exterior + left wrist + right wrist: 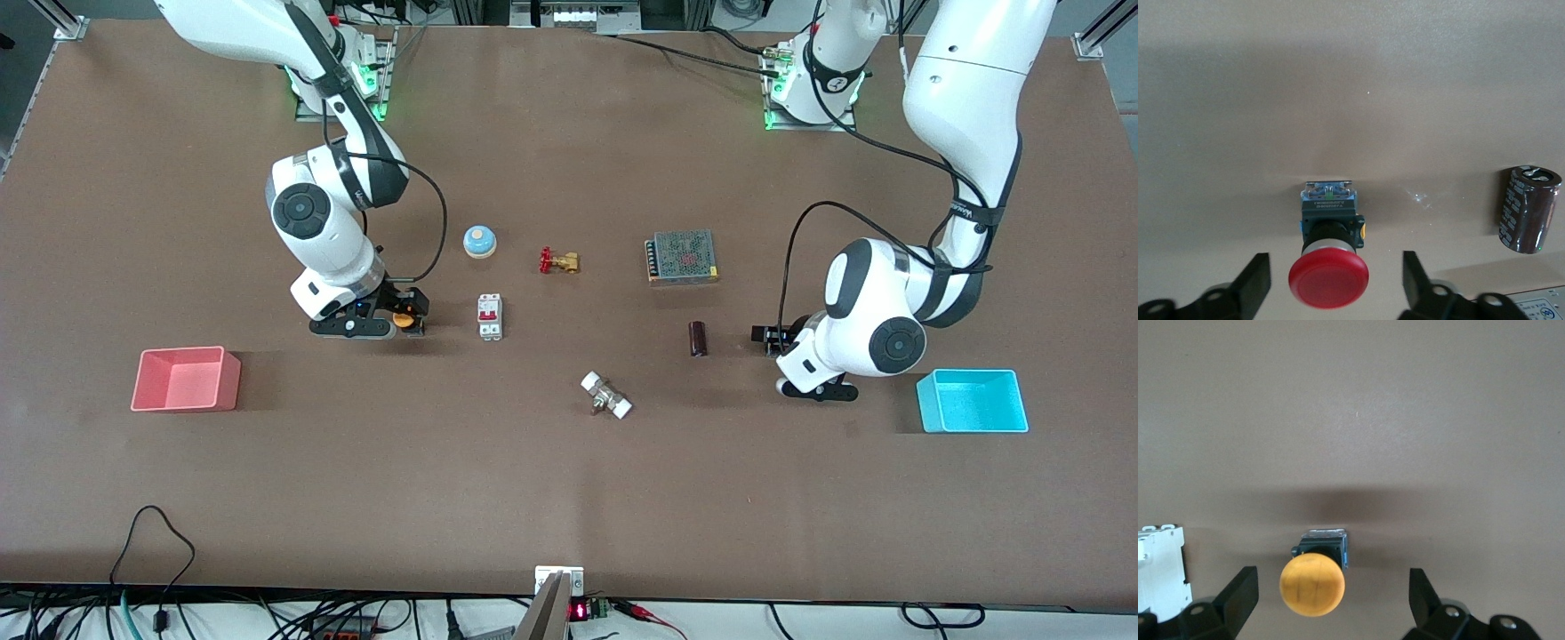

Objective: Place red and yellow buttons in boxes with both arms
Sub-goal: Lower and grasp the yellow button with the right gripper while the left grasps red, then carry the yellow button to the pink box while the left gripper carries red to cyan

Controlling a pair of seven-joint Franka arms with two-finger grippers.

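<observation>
The red button (1328,279) stands on the table between the open fingers of my left gripper (1336,283), which do not touch it. In the front view my left gripper (772,338) is low over the table beside the dark capacitor, and the red button is hidden there. The yellow button (1312,585) stands between the open fingers of my right gripper (1331,597), untouched; it also shows in the front view (404,321) under my right gripper (407,311). The pink-red box (185,380) is at the right arm's end, the cyan box (973,402) at the left arm's end.
A dark capacitor (699,339) lies beside the left gripper. A white circuit breaker (490,316) lies beside the yellow button. A blue-and-white bell (479,241), a brass valve (558,261), a metal power supply (682,257) and a white-ended fitting (606,396) lie mid-table.
</observation>
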